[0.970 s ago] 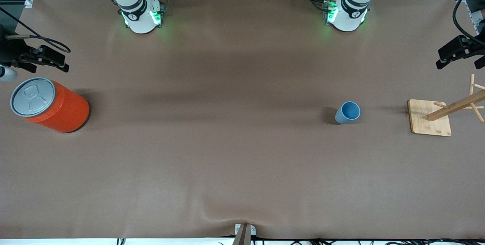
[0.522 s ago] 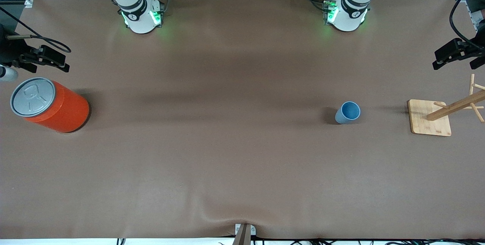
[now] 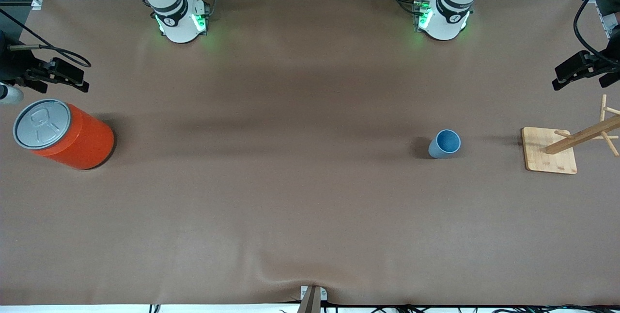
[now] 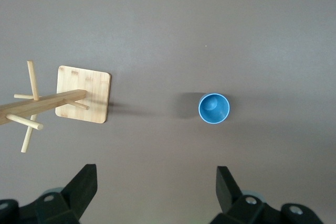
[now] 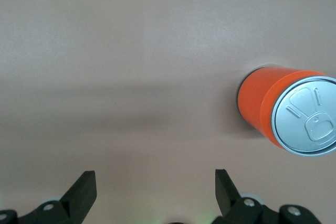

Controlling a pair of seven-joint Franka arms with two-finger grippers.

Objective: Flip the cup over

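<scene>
Front view gives me the blue cup (image 3: 444, 143) standing upright, mouth up, alone on the brown table (image 3: 290, 196), toward the left arm's end. I take the wooden rack (image 3: 550, 150) as my landmark: the cup stands near its square base, toward the right arm's end from it, clear of it and touching nothing. The left wrist view looks straight down into the cup's open mouth, so I can see its inner bottom.

My left gripper (image 4: 155, 182) hangs high over the table close to the rack, fingers spread wide with nothing between them. My right gripper (image 5: 155, 182) hangs over the other end of the table, well apart from the rack, next to an orange can (image 3: 63, 133); its fingers are spread and bare too.

On progress, I judge only this much: an upright, open-mouthed cup fits either a cup waiting to be turned mouth down or one just turned mouth up. Neither gripper has it, so I cannot tell which.
</scene>
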